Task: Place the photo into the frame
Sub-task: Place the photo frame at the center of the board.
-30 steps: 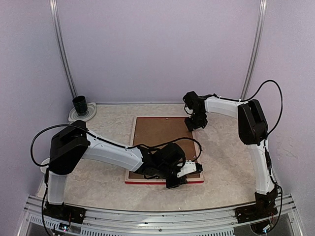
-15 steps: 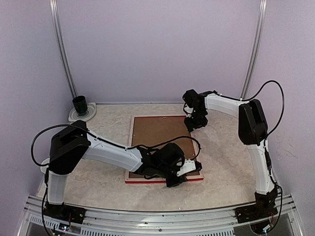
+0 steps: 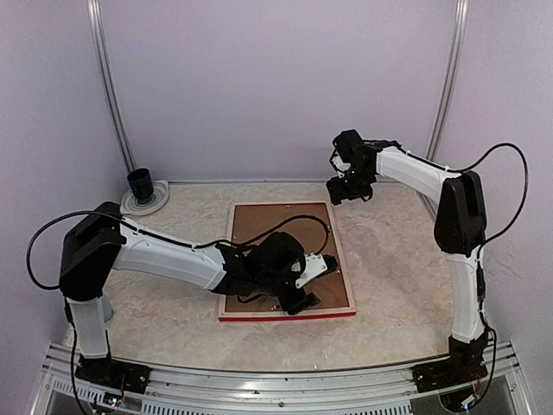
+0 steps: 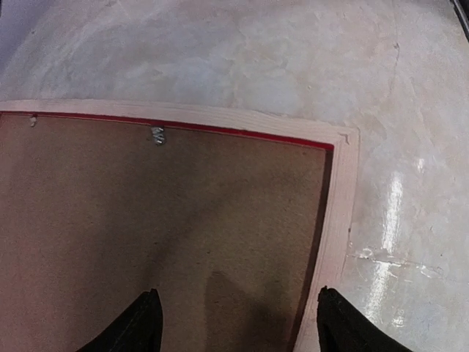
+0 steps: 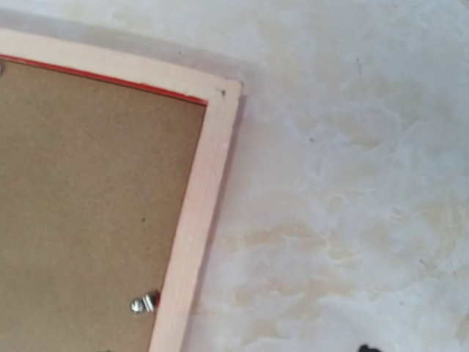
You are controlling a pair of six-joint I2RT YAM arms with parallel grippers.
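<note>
The frame [image 3: 346,281] lies face down on the table, pale wood back up, a red edge along its near side. A plain brown backing board [image 3: 276,226] fills its opening. The photo is hidden. My left gripper [image 3: 304,290] hovers over the near right part of the board, open, with nothing between its fingertips [image 4: 143,326]. In the left wrist view the left gripper [image 4: 242,323] faces the board [image 4: 161,220] and a frame corner [image 4: 344,143]. My right gripper [image 3: 346,190] hangs above the frame's far right corner [image 5: 223,92], open and empty.
A black cup [image 3: 141,183] stands on a white dish at the back left. Small metal clips [image 4: 157,135] [image 5: 144,303] sit along the frame's inner edge. The left arm's cable loops over the board. Purple walls close in the table on three sides.
The left gripper has opened and drawn back left from the frame's near right corner. The right gripper has risen above the far right corner.
</note>
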